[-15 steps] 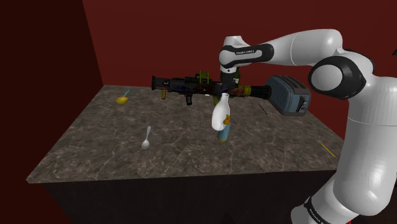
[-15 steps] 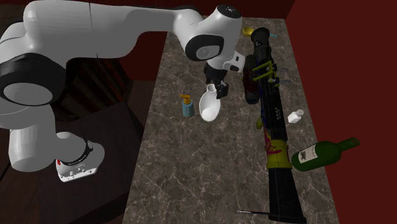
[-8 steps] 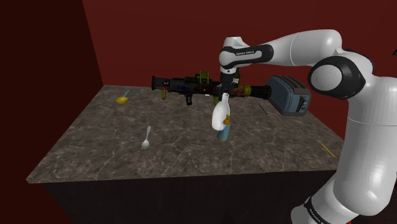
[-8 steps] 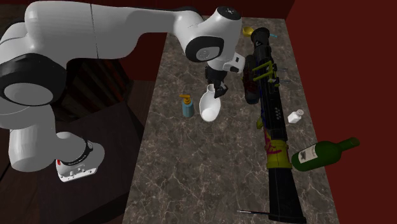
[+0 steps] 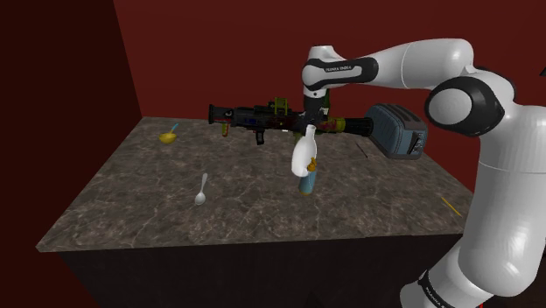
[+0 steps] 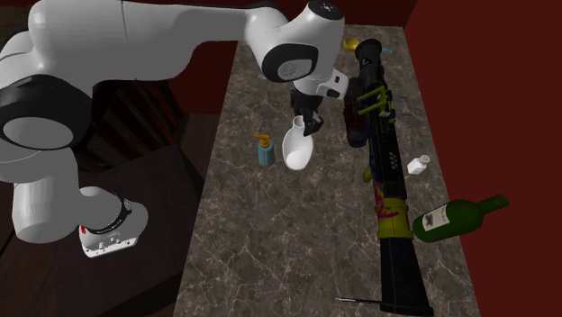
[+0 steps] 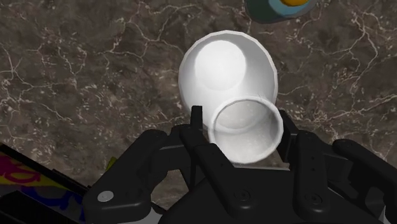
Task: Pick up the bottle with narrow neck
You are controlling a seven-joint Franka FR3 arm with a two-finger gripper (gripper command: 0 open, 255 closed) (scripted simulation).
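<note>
The narrow-necked bottle (image 5: 304, 156) is plain white with a round belly and an open mouth. It sits at the middle of the dark marble table (image 5: 140, 206), tilted, its belly low over the tabletop. My black gripper (image 5: 309, 129) comes down from above and is shut on its neck. From the second exterior view the bottle (image 6: 295, 149) hangs under the gripper (image 6: 305, 123). In the wrist view the fingers (image 7: 198, 119) clasp the neck just below the rim, and the bottle's belly (image 7: 228, 67) bulges beyond them.
A small teal pump bottle (image 5: 305, 182) stands right beside the white bottle. A long black launcher-like toy (image 6: 389, 180) lies along the far side, with a green wine bottle (image 6: 450, 216) and a small white bottle (image 6: 417, 164) nearby. A spoon (image 5: 202, 189) and a yellow object (image 5: 167, 136) lie apart.
The fingers have closed on the white bottle's neck. The wrist has since risen slightly, and the bottle has barely shifted.
</note>
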